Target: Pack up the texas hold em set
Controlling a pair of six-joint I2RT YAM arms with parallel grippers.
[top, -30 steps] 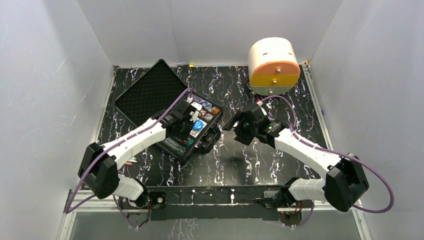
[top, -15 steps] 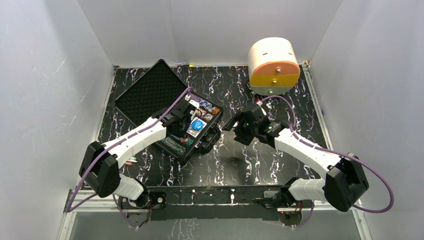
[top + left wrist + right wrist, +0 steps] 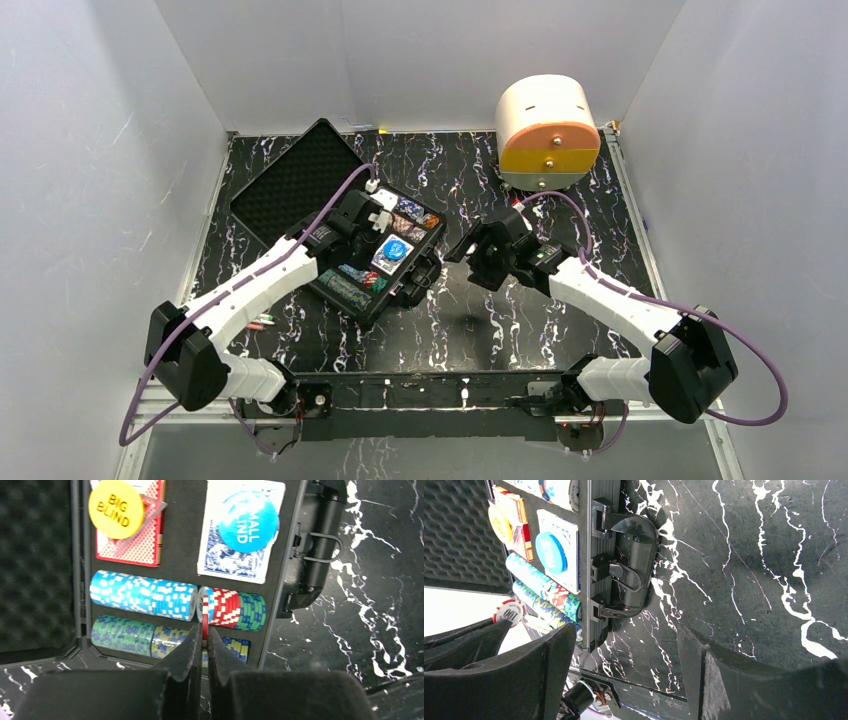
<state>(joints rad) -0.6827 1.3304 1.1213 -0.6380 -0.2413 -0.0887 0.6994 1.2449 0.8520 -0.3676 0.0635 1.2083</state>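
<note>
The black case [image 3: 424,272] lies open left of centre, its foam lid [image 3: 295,185] flat behind it. In the left wrist view it holds rows of multicoloured chips [image 3: 142,594], a red deck [image 3: 145,547] under a yellow BIG BLIND disc [image 3: 116,502], and a blue deck [image 3: 225,562] under a blue disc [image 3: 248,521]. My left gripper [image 3: 205,636] is over the tray [image 3: 372,215], shut on a red chip [image 3: 205,622] held on edge above the chip rows; this chip also shows in the right wrist view [image 3: 510,612]. My right gripper [image 3: 624,647] [image 3: 462,250] is open and empty beside the case handle [image 3: 636,570], just right of the case.
A white-and-orange drawer box [image 3: 547,130] stands at the back right. Red and green pens [image 3: 263,322] lie near the front left, beside the left arm. White walls close in the table on three sides.
My left gripper has risen a little with the red chip, and its elbow has swung left. The right arm has not moved.
</note>
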